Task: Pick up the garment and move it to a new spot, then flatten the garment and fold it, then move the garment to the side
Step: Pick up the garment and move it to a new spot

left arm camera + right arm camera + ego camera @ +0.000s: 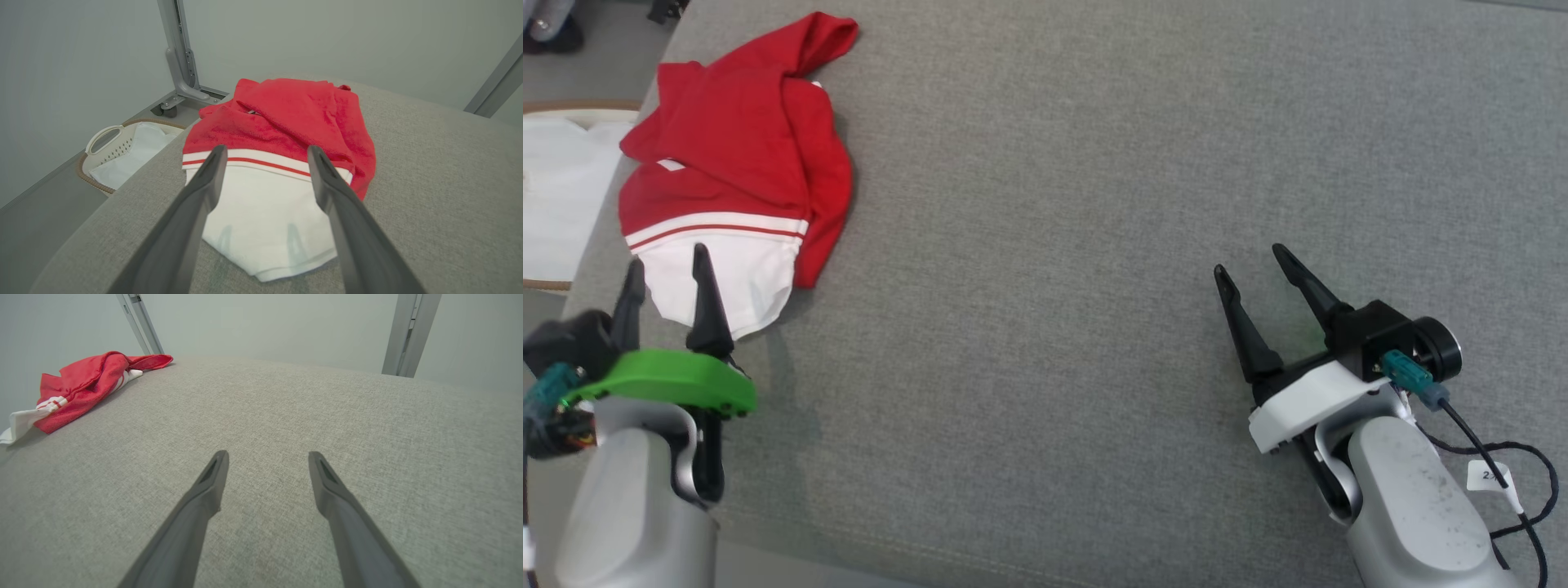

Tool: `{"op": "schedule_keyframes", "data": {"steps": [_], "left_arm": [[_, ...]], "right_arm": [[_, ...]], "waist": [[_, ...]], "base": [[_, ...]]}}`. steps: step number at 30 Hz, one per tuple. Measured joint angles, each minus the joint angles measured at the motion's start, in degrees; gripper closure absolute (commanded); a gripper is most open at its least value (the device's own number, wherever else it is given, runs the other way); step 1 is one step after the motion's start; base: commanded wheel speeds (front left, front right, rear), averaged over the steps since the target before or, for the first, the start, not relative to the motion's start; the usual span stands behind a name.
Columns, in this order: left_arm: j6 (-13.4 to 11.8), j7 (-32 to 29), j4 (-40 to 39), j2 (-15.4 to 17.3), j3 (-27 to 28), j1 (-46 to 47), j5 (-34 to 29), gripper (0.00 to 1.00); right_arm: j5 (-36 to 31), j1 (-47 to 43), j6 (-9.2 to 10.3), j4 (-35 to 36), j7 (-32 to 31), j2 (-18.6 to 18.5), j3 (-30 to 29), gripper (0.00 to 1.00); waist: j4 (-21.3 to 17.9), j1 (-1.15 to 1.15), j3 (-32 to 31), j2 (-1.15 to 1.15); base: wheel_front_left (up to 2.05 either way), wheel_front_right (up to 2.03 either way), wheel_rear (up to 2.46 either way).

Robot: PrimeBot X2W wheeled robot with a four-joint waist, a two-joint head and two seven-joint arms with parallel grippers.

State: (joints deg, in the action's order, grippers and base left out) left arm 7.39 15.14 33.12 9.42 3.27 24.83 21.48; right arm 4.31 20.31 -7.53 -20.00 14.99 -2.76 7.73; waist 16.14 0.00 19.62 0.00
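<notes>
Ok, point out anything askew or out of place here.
The red and white garment lies crumpled, folded over itself, at the left edge of the grey cushion, far from flat. Nothing looks spilled or damaged.

Grey fabric surface w/ crumpled red-white garment near left edge.

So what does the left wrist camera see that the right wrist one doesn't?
Left wrist view: a white basket on the floor, and the left gripper open over the white end of the garment. Right wrist view: the right gripper open above bare grey surface, garment far to its left. Both: the red-and-white garment lying crumpled on the grey surface.
</notes>
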Motion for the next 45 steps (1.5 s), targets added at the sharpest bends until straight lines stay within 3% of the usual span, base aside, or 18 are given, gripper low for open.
{"op": "schedule_keyframes", "data": {"steps": [6, 10, 19, 20, 21, 22, 29, 38, 45], "left_arm": [[0.0, 0.0, 9.0, 7.6, -6.4, 10.5, 6.4, 0.00], [0.0, -1.5, 14.5, 11.0, -10.9, 15.4, 11.4, 0.00], [0.0, -7.8, 21.7, 13.5, -18.8, 18.7, 22.5, 0.00], [0.0, -7.8, 21.9, 13.7, -19.6, 18.7, 23.4, 0.24], [0.0, -7.7, 21.9, 13.9, -20.2, 18.7, 24.1, 0.73], [-0.1, -7.1, 21.9, 14.1, -21.2, 18.6, 24.3, 1.00], [-0.1, -1.8, 19.9, 14.4, -26.9, 18.0, 25.5, 1.00], [0.0, -0.2, 3.9, 15.5, -29.8, 18.7, 22.0, 1.00], [0.0, -0.1, -7.4, 11.2, -32.0, 17.0, 19.1, 1.00]], "right_arm": [[-0.8, 3.0, 0.00, 1.7, 0.0, 0.0, 0.9, 0.00], [-0.9, 4.4, 0.00, 3.0, 0.0, 0.0, 1.9, 0.00], [-1.9, 5.4, -0.01, 4.6, 0.2, 0.2, 1.0, 0.00], [-1.9, 5.4, -0.01, 4.6, 0.2, 0.3, 0.8, 0.00], [-1.9, 5.4, -0.01, 4.6, 0.2, 0.2, 0.7, 0.00], [-1.9, 5.4, -0.01, 4.5, 0.2, 0.3, 0.5, 0.00], [-1.1, 4.4, -0.01, 3.4, 0.2, 0.0, -0.5, 0.00], [2.4, 1.5, -0.01, 3.1, 0.2, 0.0, -0.4, 0.00], [4.7, -0.7, -0.01, 3.5, 0.2, 0.0, -0.4, 0.00]], "waist": [[-1.7, 0.00, 4.7, 0.00], [-3.3, 0.00, 7.3, 0.00], [-7.1, 0.00, 10.9, 0.00], [-7.4, 0.00, 11.0, 0.00], [-7.6, 0.00, 11.0, 0.00], [-7.7, 0.00, 10.9, 0.00], [-7.5, 0.00, 8.4, 0.00], [-8.0, 0.00, 3.3, 0.00], [-12.3, 0.00, 0.6, 0.00]], "base": [[0.00, 0.00, 0.00], [0.00, 0.00, 0.00], [0.00, 0.00, 0.00], [0.00, 0.00, 0.00], [0.00, 0.00, 0.00], [0.00, 0.00, 0.00], [0.00, 0.00, 0.00], [0.00, 0.00, 0.00], [0.00, 0.00, 0.00]]}}
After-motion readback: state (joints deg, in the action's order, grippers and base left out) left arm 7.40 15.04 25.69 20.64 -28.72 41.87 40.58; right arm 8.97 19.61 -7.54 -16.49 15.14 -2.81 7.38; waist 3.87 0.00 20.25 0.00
